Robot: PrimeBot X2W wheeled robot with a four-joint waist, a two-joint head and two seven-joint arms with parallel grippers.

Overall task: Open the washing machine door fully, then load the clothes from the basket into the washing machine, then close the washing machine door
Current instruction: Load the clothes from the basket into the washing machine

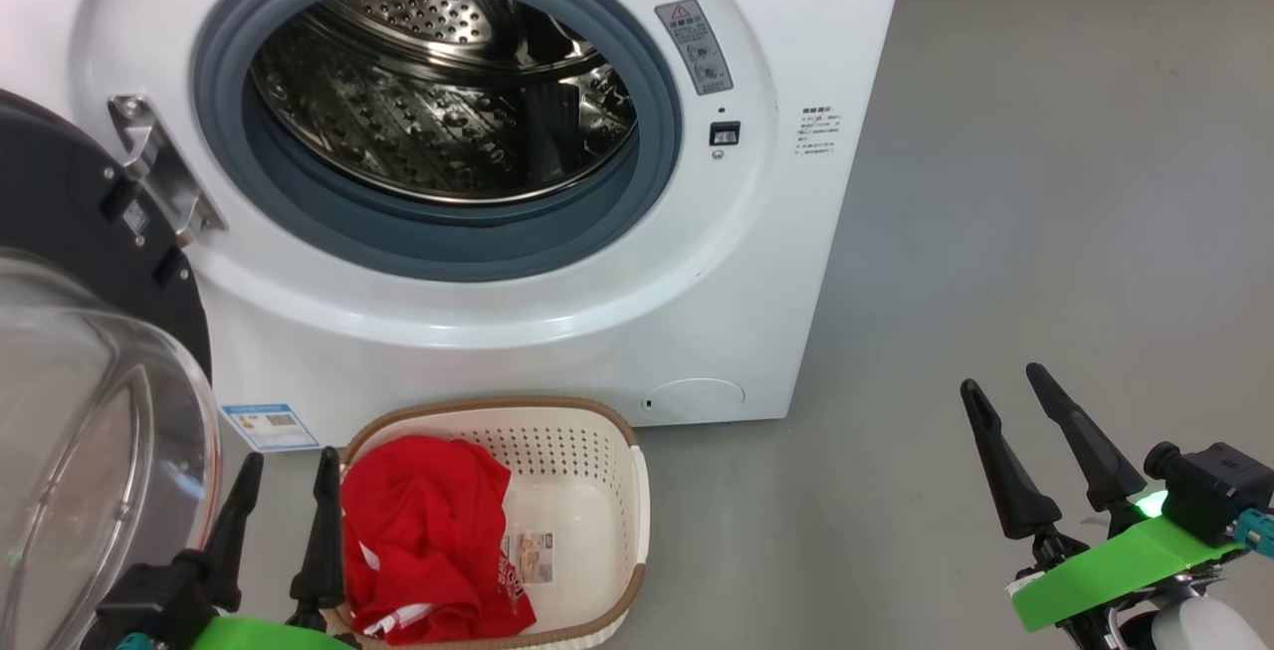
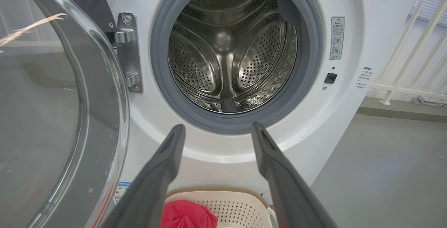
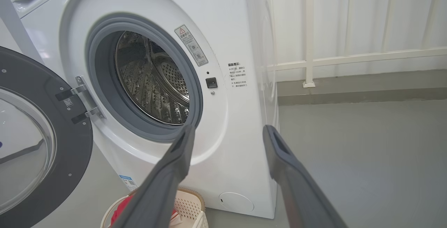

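Nearest me, on the left, my left tool [image 1: 289,456] stands with its two fingers spread wide and nothing between them, tips just at the left rim of the basket [image 1: 607,451]. My right tool [image 1: 1003,378], equally spread and empty, hangs over grey floor [image 1: 1045,182], well apart to the right. Red clothes [image 1: 428,521] lie bunched in the basket's left half. Close on my left bulges the glass bowl of the washer door [image 1: 70,232], swung out on its steel hinge [image 1: 159,167]. Beyond the basket rises the white washer [image 1: 597,331], a blue sticker [image 1: 271,426] and round hatch [image 1: 694,399] low down, a grey seal [image 1: 448,252] ringing the steel drum [image 1: 438,103]. White railing [image 3: 309,29] stands farthest back.
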